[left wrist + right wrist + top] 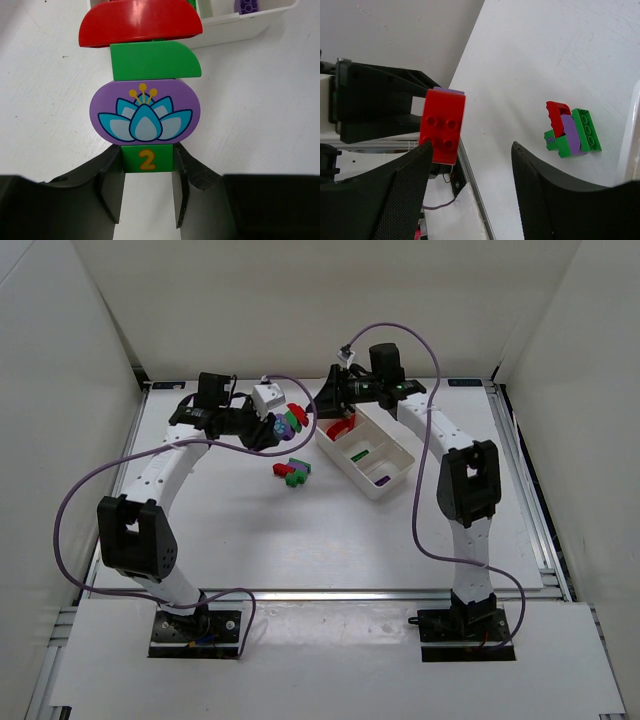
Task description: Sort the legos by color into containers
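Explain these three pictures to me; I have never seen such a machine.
This is a robot with two jointed arms bolted to a white table. One picture looks down from above; the other two come from cameras on each wrist. The left hand is shut on a stack of bricks: green, purple with a flower, green, red. The right hand is open beside that stack's red top. A small cluster of bricks lies on the table. The white tray has three compartments, holding red, green and purple pieces, one colour each.
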`<state>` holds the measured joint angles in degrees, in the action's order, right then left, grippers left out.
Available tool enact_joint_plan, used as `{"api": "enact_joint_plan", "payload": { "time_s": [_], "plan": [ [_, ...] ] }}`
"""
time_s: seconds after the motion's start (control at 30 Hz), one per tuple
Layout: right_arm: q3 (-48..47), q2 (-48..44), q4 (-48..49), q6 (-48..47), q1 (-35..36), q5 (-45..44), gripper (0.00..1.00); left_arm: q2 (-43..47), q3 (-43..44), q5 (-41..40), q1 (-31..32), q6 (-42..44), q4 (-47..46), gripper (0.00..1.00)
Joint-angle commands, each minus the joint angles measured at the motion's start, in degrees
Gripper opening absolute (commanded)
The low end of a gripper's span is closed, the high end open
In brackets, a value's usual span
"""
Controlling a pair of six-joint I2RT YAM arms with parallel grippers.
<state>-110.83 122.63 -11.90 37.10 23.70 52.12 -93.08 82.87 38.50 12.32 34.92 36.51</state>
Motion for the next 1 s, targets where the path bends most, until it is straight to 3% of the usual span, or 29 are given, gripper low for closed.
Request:
{"api": "enact_joint_plan", "payload": {
  "time_s": [0.0, 0.33, 0.73, 0.97],
  "plan": [
    [-3.7, 0.5, -0.1, -0.4, 0.6, 1.1, 0.69, 3.0, -0.3, 0.4, 0.7, -0.2, -1.8, 0.10],
    [-7.2, 2.3, 2.2, -0.7, 1.9, 4.0, 0.70, 1.3, 0.5, 0.1, 1.8, -1.0, -2.1, 0.10],
    [-0.4, -2.9, 8.1, 1.2, -2.0, 8.5, 0.66, 0.7, 0.1, -1.3, 1.8, -2.1, -2.8, 0.10],
    [-2.9, -2.2, 8.3, 0.6, -0.6, 10.5, 0.66, -0.3, 0.7, -1.3, 1.8, -2.1, -3.4, 0.10]
  ]
}}
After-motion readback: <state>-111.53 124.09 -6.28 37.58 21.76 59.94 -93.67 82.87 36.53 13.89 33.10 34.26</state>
